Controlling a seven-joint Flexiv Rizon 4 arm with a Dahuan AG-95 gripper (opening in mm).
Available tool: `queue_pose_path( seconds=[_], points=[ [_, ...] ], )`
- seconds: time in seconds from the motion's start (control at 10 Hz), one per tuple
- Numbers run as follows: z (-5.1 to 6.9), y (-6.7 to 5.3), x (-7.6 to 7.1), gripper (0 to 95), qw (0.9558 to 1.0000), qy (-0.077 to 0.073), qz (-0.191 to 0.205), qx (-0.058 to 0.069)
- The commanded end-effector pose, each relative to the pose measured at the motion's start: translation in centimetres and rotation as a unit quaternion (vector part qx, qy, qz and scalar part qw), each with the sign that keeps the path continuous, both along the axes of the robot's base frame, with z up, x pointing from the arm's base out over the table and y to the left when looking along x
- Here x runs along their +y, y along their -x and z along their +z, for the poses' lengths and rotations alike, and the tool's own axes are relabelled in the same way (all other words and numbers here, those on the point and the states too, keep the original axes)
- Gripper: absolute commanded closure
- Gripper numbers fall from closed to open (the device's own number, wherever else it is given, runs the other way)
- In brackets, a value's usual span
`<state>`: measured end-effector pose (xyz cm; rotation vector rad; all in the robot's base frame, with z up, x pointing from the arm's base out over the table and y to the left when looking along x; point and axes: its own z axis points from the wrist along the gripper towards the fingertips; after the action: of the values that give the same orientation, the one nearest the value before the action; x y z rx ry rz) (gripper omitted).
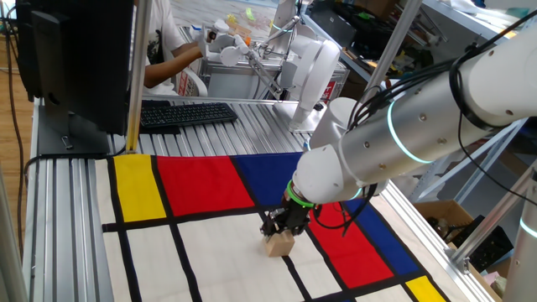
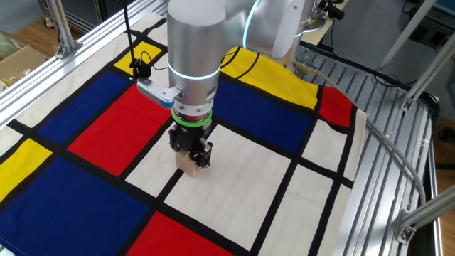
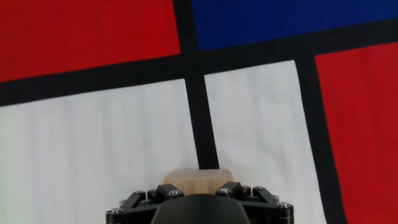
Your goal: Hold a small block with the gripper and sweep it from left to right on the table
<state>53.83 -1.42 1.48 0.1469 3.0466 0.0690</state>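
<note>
Gripper [image 1: 284, 228] clamped on the block [image 1: 279, 244], block down on the table [image 1: 201, 260] cloth: grasp step looks done, next is the sideways sweep, keeping contact.

The block [image 1: 279, 244] sits on the table [image 1: 67, 193], well in from every edge, directly under the gripper [image 1: 284, 228]. A keyboard [image 1: 186, 113] lies on the table's far part, with a monitor [image 1: 75, 59] at the far left corner.
</note>
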Motion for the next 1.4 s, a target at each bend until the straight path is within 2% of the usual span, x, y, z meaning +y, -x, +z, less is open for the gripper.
queue_pose_path(
  seconds=[0.1,0.3,0.4,0.7,0.8,1.4],
  points=[
    [0.0,0.0,0.0,95.0,1.0,0.0,0.0,-0.001],
    [-0.1,0.0,0.0,95.0,1.0,-0.001,-0.001,-0.002],
    [0.0,0.0,0.2,95.0,1.0,0.003,-0.001,-0.001],
    [-0.2,0.1,0.6,95.0,1.0,-0.002,-0.004,-0.002],
    [-0.3,0.1,0.7,95.0,1.0,0.002,-0.004,-0.002],
    [0.1,0.3,1.5,95.0,0.9999,0.001,-0.01,0.0]
  ],
)
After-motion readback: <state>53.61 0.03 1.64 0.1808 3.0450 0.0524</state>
